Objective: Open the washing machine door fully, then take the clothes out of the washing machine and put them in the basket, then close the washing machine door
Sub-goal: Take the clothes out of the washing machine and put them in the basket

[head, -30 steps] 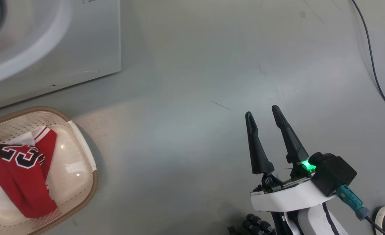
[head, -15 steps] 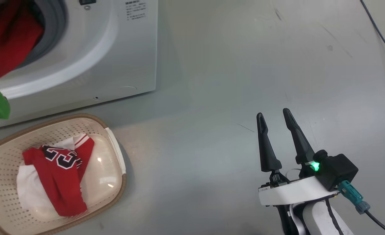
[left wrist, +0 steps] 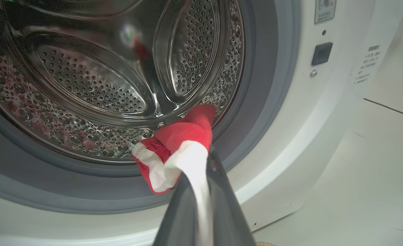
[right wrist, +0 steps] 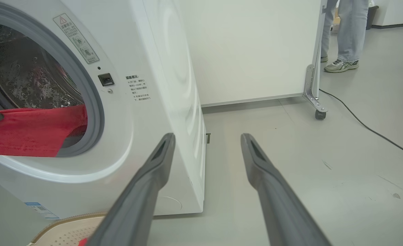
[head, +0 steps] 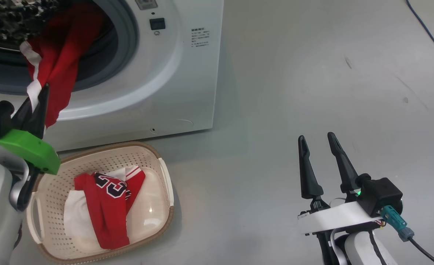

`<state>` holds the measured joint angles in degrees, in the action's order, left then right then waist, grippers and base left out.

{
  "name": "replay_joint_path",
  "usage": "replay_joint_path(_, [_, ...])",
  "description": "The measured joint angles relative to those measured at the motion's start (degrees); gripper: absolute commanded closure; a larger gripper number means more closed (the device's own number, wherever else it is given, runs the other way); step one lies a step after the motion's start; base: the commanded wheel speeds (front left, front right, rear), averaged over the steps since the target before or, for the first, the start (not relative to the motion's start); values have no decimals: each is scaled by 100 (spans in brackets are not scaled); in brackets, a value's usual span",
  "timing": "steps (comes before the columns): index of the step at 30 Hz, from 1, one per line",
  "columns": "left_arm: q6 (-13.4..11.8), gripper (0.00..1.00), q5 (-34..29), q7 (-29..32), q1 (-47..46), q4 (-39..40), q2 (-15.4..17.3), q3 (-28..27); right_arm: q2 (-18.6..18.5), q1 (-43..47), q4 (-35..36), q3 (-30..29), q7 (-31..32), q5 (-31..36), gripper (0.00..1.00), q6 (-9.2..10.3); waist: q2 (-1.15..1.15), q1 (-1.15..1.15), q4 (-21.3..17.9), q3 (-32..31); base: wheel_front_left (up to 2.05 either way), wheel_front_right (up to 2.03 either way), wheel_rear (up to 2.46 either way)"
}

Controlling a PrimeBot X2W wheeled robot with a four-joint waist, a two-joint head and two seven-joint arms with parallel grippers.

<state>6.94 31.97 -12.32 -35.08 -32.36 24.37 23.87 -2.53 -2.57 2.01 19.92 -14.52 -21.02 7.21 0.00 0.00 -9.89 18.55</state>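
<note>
The white washing machine [head: 187, 73] stands with its drum mouth uncovered; the washing machine door is out of view. A red garment with white trim [head: 60, 55] hangs out over the grey seal. My left gripper [head: 44, 88] is shut on its white-trimmed edge. The left wrist view shows that gripper [left wrist: 199, 164] pinching the white trim, the red cloth [left wrist: 184, 133] trailing into the steel drum. Below, the cream basket [head: 154, 154] holds the red number 23 jersey [head: 110, 191] and a white piece [head: 73, 217]. My right gripper [head: 318, 138] hangs open over the floor, holding nothing.
In the right wrist view a person's legs and shoes [right wrist: 345, 34] stand far back beside a white panel on a caster [right wrist: 319, 114]. A dark cable [right wrist: 368, 128] runs across the grey floor on the right. The basket sits against the machine's front.
The head camera has swung left, bringing the drum mouth, the whole basket and my left gripper with the red garment into view. My right gripper stays open.
</note>
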Motion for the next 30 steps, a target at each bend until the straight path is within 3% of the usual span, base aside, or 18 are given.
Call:
replay_joint_path(17, [-3, 100, -233, -197, 515, 682, -35, -194, -5, 289, -201, -91, 0, -2, 0, 0, 0, 0, 601, -832, 0, 0, 0])
replay_joint_path(25, [-136, 100, -131, -212, 583, 1521, -147, -858, -5, 310, -186, -88, 0, -12, 0, 0, 0, 0, 754, -964, 0, 0, 0])
replay_joint_path(30, [-144, 100, -230, -213, 589, 1934, -296, -944, -5, 342, -192, -181, 0, -12, 0, 0, 0, 0, 829, -1030, 0, 0, 0])
